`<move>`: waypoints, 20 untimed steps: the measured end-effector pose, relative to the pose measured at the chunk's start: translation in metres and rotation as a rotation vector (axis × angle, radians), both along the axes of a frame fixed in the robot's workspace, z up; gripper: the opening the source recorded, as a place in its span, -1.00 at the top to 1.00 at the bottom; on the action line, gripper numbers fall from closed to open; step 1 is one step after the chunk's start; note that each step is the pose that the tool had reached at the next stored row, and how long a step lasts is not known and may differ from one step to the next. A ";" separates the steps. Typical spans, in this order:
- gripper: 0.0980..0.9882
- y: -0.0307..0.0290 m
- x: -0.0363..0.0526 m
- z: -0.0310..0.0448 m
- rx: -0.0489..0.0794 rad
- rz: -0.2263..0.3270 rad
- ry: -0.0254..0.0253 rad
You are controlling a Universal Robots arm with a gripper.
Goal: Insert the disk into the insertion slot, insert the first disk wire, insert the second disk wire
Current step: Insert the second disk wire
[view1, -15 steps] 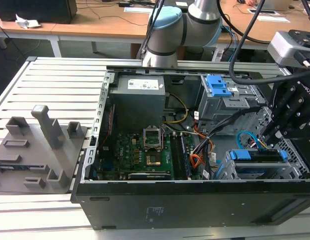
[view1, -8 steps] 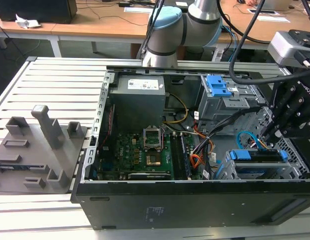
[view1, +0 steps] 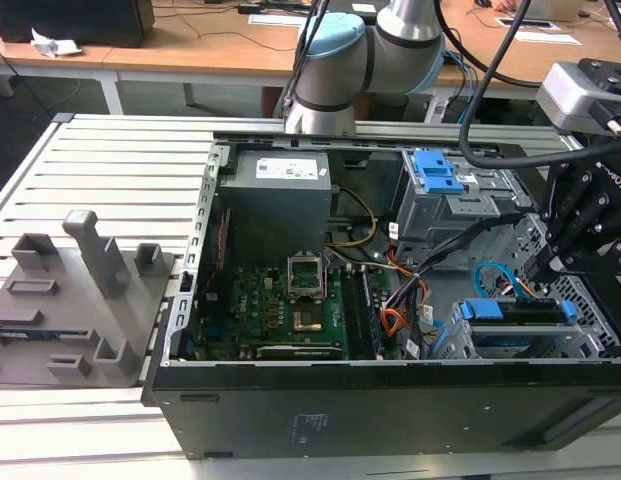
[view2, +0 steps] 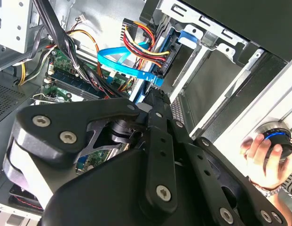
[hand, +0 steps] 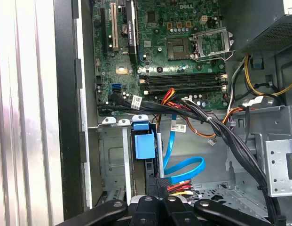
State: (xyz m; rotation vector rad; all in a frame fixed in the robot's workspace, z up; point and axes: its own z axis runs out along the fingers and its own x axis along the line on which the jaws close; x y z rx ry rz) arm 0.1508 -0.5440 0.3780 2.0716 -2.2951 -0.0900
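The disk (view1: 518, 312), in its blue carrier, sits inside the insertion slot (view1: 590, 345), a perforated metal cage at the exterior view's right; its blue tab (hand: 144, 143) shows in the first wrist view. My gripper (view1: 543, 268) reaches down just behind it. In both wrist views its fingers stand together at the dark end plug of the second disk wire (view2: 129, 66), whose light-blue loop (hand: 184, 168) curves beside the disk. The first disk wire (view2: 141, 40), a red-orange bundle, ends in a dark plug against the disk's edge, next to my gripper (view2: 157, 96) (hand: 159, 184).
A taller grey cage with a blue latch (view1: 435, 170) stands behind the slot. A thick black cable bundle (hand: 216, 127) crosses the case near the motherboard (view1: 280, 310). A grey fixture (view1: 80, 290) lies on the slatted table. A person's hand (view2: 258, 153) holds a knob outside the case.
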 end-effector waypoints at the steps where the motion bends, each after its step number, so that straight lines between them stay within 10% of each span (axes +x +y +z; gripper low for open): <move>1: 0.98 0.0000 0.0000 0.0001 0.000 0.000 0.0000; 12: 0.98 0.0000 0.0000 -0.0113 0.000 0.000 0.0000; 20: 0.98 -0.0001 -0.0172 -0.0132 0.000 0.000 0.0000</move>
